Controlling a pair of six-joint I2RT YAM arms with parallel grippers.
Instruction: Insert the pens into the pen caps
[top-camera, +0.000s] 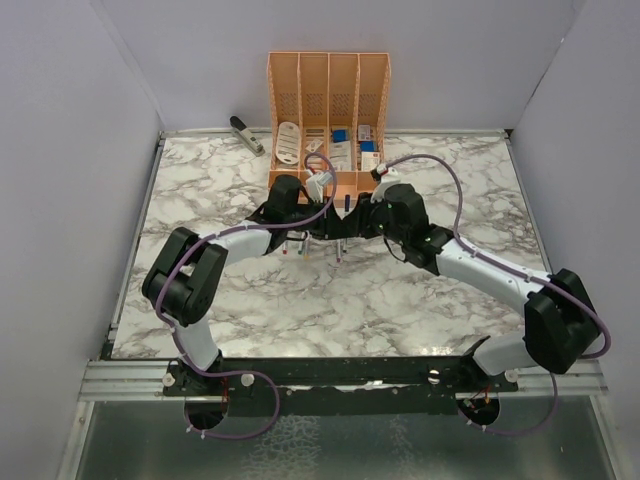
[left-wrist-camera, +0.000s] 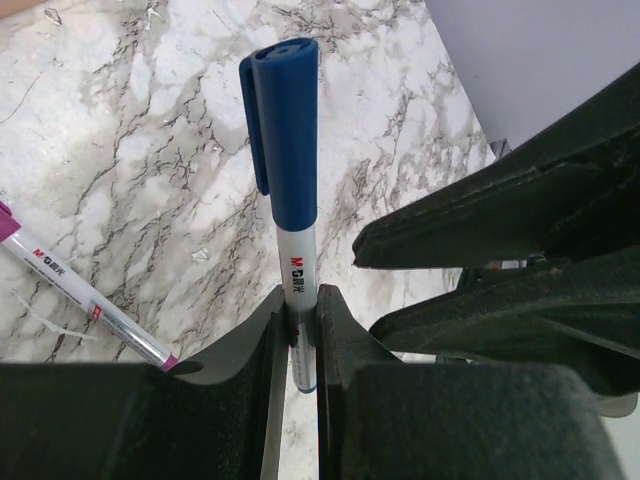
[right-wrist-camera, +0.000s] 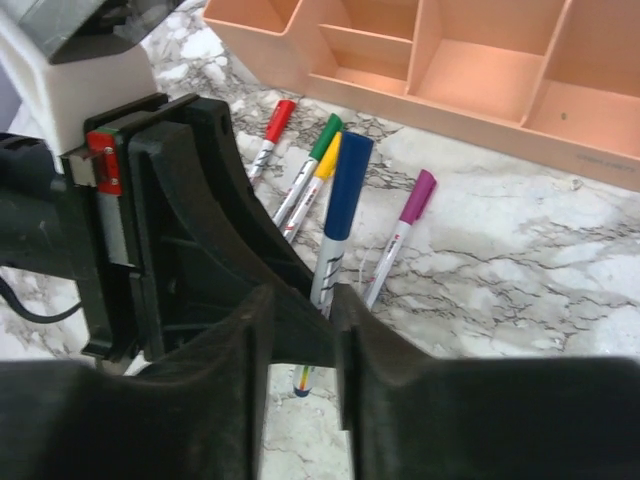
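Left wrist view shows the left gripper (left-wrist-camera: 300, 310) clamped on the blue-capped pen (left-wrist-camera: 288, 140), the right gripper (right-wrist-camera: 305, 297) with jaws parted beside it; right wrist view shows four more capped pens (right-wrist-camera: 325, 136) lying on the marble table (right-wrist-camera: 520, 265) before the peach organizer (right-wrist-camera: 470, 110).

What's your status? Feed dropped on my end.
Left tool shut on blue-capped pen, upright. Right tool open alongside, holding nothing. Four capped pens lie by the organizer; nothing blocking.

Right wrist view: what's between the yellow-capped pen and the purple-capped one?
The blue-capped pen, clamped in the left gripper, stands between them in the right wrist view.
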